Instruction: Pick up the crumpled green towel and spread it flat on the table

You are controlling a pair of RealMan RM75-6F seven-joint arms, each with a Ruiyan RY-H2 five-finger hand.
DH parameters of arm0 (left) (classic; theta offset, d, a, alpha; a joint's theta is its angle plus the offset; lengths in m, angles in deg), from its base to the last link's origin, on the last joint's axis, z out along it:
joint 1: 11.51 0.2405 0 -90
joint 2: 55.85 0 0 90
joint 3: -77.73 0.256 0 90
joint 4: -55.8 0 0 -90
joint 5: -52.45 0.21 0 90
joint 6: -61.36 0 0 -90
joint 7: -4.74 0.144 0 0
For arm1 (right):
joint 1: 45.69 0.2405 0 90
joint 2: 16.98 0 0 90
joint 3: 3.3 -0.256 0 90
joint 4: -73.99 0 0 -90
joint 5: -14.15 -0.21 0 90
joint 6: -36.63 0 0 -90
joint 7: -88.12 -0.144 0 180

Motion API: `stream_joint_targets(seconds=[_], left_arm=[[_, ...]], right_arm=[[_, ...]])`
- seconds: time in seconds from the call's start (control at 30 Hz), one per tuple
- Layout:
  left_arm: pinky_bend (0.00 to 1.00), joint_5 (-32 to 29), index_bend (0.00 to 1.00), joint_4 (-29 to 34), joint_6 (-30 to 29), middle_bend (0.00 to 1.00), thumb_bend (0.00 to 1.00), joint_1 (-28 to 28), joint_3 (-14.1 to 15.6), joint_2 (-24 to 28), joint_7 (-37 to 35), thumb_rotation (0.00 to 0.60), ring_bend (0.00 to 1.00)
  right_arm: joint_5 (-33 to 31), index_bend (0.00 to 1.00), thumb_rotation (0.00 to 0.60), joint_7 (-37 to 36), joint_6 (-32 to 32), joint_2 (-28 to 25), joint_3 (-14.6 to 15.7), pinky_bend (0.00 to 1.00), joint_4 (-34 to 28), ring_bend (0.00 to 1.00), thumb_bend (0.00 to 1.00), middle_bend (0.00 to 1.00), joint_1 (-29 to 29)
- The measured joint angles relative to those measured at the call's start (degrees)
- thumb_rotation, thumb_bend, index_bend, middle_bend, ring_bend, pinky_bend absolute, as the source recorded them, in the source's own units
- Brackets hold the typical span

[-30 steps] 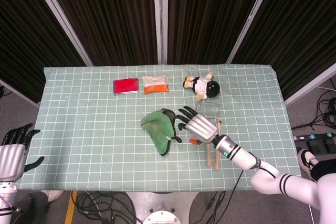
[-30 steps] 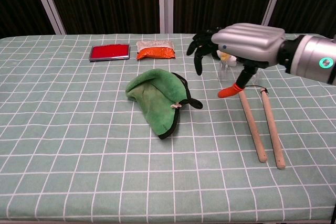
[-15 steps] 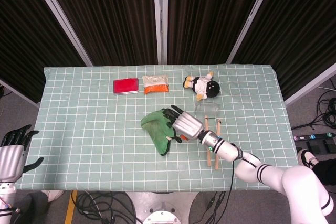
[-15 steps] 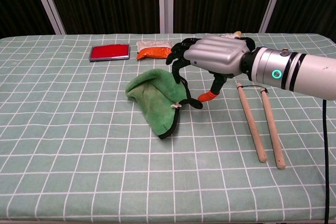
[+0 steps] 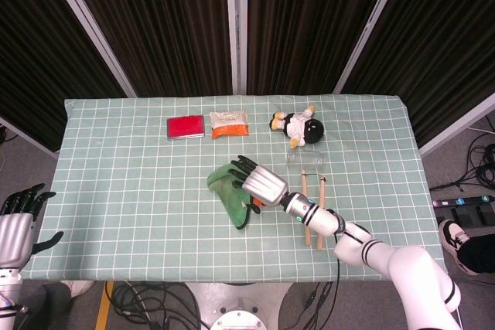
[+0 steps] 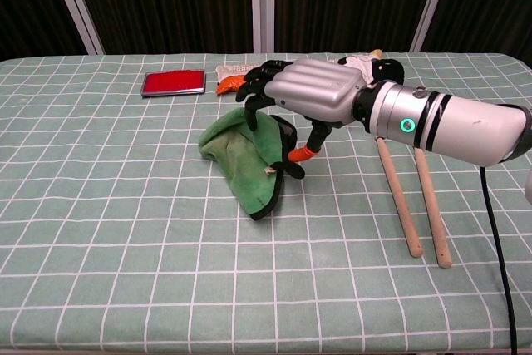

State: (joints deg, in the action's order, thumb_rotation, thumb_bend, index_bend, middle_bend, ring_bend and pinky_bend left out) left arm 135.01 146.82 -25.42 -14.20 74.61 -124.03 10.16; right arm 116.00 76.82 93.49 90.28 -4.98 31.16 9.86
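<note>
The crumpled green towel (image 5: pixel 227 188) (image 6: pixel 236 155) with a dark edge lies near the table's middle. My right hand (image 5: pixel 259 182) (image 6: pixel 305 96) hovers over the towel's right part, fingers spread and pointing down at the cloth, the orange-tipped thumb close to the towel's dark edge. Nothing is gripped in it. My left hand (image 5: pixel 17 220) hangs off the table's left front corner, fingers apart and empty; the chest view does not show it.
Two wooden sticks (image 5: pixel 313 210) (image 6: pixel 414 193) lie right of the towel, under my right forearm. At the back sit a red flat case (image 5: pixel 186 126) (image 6: pixel 173 82), an orange-and-white packet (image 5: pixel 229 123), a plush doll (image 5: pixel 297 125) and a clear glass (image 5: pixel 307 161).
My right hand has moved left from above the sticks to over the towel's right side, lowering towards it. The towel's right edge has shifted slightly. The left hand stayed put.
</note>
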Motion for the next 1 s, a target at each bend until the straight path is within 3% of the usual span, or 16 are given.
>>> stream_joint_targets(seconds=[0.47, 0.67, 0.83, 1.0], left_arm=[[0.18, 0.0, 0.30, -1.1, 0.0, 0.25, 0.17, 0.3, 0.1, -0.5, -1.6, 0.600, 0.17], [0.18, 0.2, 0.30, -1.6, 0.4, 0.25, 0.17, -0.1, -0.1, -0.6, -2.5, 0.600, 0.17], [0.18, 0.4, 0.30, -2.3, 2.0, 0.25, 0.17, -1.1, -0.3, -0.7, -4.5, 0.600, 0.17], [0.18, 1.6, 0.30, -3.5, 3.0, 0.25, 0.17, -3.4, -1.5, -1.5, -5.6, 0.600, 0.17]], right_arm=[[-0.6, 0.46, 0.600, -1.5, 0.7, 3.4, 1.5, 0.00, 4.3, 0.03, 0.32, 0.19, 2.1], [-1.7, 0.56, 0.600, -3.6, 1.5, 5.0, 1.0, 0.00, 5.9, 0.06, 0.33, 0.25, 2.7], [-3.1, 0.73, 0.600, -4.4, 1.2, 6.0, 0.2, 0.00, 6.1, 0.08, 0.32, 0.30, 3.4], [-5.0, 0.80, 0.600, -3.8, 1.6, 6.0, -1.9, 0.00, 5.1, 0.10, 0.33, 0.35, 4.0]])
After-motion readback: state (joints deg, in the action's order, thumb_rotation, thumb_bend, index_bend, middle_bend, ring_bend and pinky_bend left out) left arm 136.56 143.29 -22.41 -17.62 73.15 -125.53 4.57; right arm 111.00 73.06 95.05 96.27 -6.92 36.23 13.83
